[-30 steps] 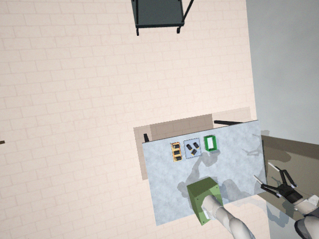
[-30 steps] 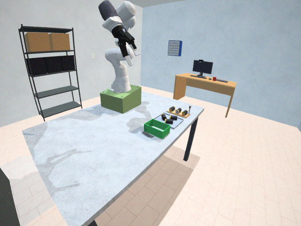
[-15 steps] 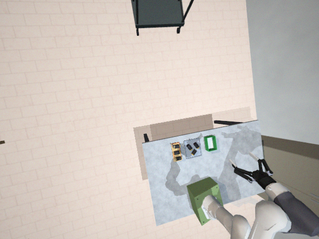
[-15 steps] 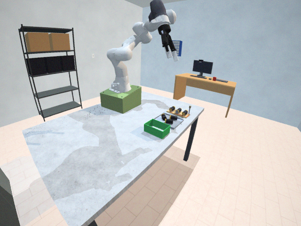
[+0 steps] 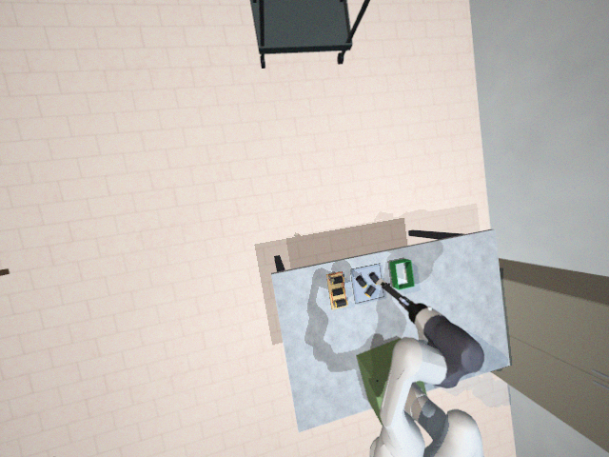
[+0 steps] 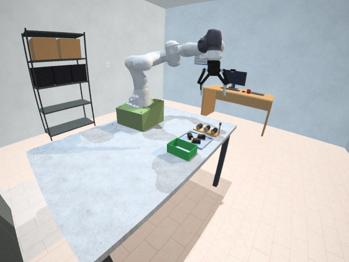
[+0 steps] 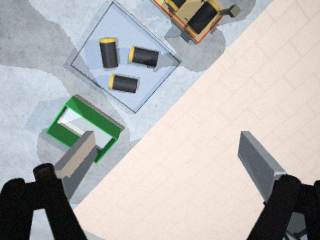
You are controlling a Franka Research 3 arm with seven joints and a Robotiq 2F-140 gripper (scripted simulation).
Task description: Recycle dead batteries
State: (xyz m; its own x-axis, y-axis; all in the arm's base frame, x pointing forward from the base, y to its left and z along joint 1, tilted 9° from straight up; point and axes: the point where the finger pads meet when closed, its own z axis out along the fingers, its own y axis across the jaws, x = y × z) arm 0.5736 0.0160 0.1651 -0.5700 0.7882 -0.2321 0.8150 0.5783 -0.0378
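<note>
While the arm (image 5: 414, 359) (image 6: 138, 63) reaches out from a green block (image 5: 369, 366) (image 6: 129, 117), its fingers (image 5: 386, 286) (image 6: 224, 90) are spread wide and released, pointing down in the air above the surface (image 5: 320, 393) (image 6: 107, 174) (image 7: 20, 45), with nothing between them.

Below stand three things in a row, near one long edge of the surface. At one end is the green recycling box (image 5: 393, 277) (image 6: 179, 151) (image 7: 95, 114), upright and open at the top, with no battery visible inside. Just beside it lies a shallow, pale blue tray (image 5: 361, 296) (image 6: 202, 144) (image 7: 151, 80). On the tray, three black batteries with yellow ends lie on their sides: one nearest the box (image 5: 373, 277) (image 6: 196, 140) (image 7: 124, 83), one nearest the arm's block (image 5: 369, 290) (image 6: 190, 135) (image 7: 108, 53), and one toward the holder (image 5: 361, 281) (image 6: 200, 136) (image 7: 144, 56).

Beyond the tray, a tan battery holder (image 5: 337, 297) (image 6: 199, 131) (image 7: 187, 30) carries three more batteries side by side. A small upright post (image 6: 220, 127) (image 7: 231, 11) stands at its end; whether any bulb is lit cannot be told.

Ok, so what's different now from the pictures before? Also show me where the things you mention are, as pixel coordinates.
The arm has swung over toward the tray (image 5: 358, 298) (image 6: 201, 146) (image 7: 89, 25), and its open hand (image 5: 383, 283) (image 6: 212, 91) (image 7: 166, 143) now hangs above the table, pointing down. It took hold of nothing. The batteries, tray, holder (image 5: 331, 295) (image 6: 197, 130) (image 7: 197, 40) and green box (image 5: 411, 276) (image 6: 180, 150) (image 7: 60, 136) stayed put.
</note>
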